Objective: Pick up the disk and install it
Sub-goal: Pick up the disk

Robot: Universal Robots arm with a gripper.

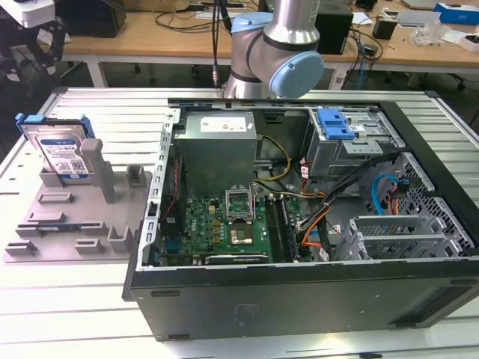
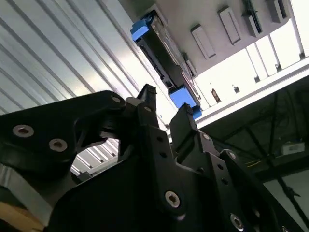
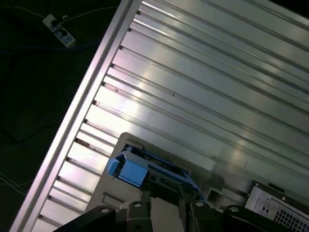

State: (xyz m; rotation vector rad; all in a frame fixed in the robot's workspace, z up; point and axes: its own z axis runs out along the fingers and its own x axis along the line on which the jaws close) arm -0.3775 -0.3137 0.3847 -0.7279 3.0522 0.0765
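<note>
Ribbed metal surface (image 1: pixel 112 112) bearing an open computer case (image 1: pixel 299 299) and, at the exterior view's left, a grey tray (image 1: pixel 67 224). Disk (image 1: pixel 61 149) standing on edge in the tray behind an upright post, blue rails at both ends. End effector (image 2: pixel 166 97) in the second wrist view: fingers parted, holding nothing, apart from the disk.

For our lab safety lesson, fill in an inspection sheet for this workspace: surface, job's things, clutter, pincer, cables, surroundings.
Surface: ribbed metal table.
Job's things: disk stands upright in grey tray, not yet picked up.
Clutter: small items on wooden benches behind.
Pincer: open, holding nothing, apart from the disk.
Cables: orange, black and yellow leads inside open computer case.
Surroundings: arm base behind the case.
</note>
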